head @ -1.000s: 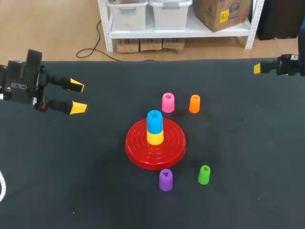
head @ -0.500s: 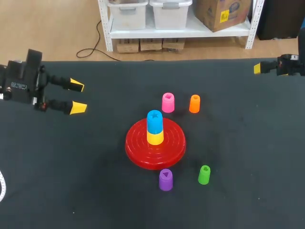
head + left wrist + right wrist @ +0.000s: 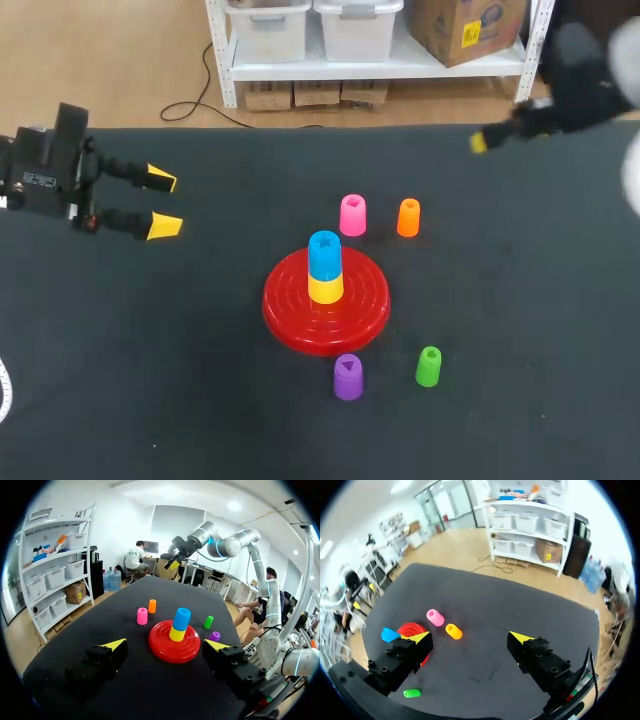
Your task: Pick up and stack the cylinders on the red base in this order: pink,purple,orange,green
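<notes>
Red ribbed plastic disc base (image 3: 326, 302) sits mid-table on the black table cover (image 3: 200, 400). It already carries a yellow plastic cylinder (image 3: 325, 289) with a blue plastic cylinder (image 3: 324, 254) upright on top of it. Neither belongs to the named order. None of the four named pieces is on the base. Pink plastic cylinder (image 3: 352, 215) stands upright on the cover just beyond the base's far rim. Orange plastic cylinder (image 3: 408, 217) stands to its right, near but apart. Purple plastic cylinder (image 3: 348, 376) stands just beside the base's near rim. Green plastic cylinder (image 3: 428, 366) is to the right of the purple, apart from both it and the base. All four are free-standing and untouched by either arm.

Left gripper (image 3: 162, 203) hangs over the left part of the table, well apart from the base, fingers spread and empty. Right gripper (image 3: 470, 637) is up over the far right corner. The head view shows it only as a smear with one yellow tip, but its own wrist view shows the fingers wide apart with nothing between them, the pink and orange pieces ahead of it.

Judgement: stacking is at zero of four and no grasp has begun. Pink is first, probably onto the blue top, then purple, orange and green. The right arm looks the likelier one for the pink, being nearer that side.
</notes>
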`<state>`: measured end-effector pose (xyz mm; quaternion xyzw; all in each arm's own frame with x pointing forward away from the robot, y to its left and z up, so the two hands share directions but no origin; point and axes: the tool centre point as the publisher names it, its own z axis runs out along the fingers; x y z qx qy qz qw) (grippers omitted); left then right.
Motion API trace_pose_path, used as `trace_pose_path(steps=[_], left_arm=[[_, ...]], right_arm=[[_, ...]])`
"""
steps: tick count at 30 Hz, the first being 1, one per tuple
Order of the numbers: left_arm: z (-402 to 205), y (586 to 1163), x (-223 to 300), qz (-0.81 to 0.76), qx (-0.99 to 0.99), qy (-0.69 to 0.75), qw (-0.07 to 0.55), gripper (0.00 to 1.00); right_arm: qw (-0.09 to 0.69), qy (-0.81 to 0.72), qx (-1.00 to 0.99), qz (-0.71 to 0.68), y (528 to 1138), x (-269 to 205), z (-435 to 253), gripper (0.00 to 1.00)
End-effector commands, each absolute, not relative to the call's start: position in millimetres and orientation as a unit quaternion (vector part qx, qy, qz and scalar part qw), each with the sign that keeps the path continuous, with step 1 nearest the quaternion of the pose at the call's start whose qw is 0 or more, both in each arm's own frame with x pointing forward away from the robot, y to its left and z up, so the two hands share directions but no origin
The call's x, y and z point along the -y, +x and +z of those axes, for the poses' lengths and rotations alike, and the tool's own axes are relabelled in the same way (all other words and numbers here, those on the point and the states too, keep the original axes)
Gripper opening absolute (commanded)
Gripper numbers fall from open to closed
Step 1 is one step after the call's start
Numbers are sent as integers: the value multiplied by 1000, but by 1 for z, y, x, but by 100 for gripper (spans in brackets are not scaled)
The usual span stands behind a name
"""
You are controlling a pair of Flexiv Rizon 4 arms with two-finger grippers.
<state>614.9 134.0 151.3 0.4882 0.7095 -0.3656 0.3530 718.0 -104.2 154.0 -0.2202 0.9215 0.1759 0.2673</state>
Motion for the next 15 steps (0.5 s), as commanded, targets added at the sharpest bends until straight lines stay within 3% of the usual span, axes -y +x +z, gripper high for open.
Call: trace_pose_path(steps=[1, 15], left_arm=[[150, 614, -135, -366, -709, 488, 355, 100], [150, 614, -135, -366, -709, 488, 355, 100]], right_arm=[[212, -257, -940, 74, 740, 53, 142, 100], [133, -308, -941, 35, 731, -20, 87, 100]])
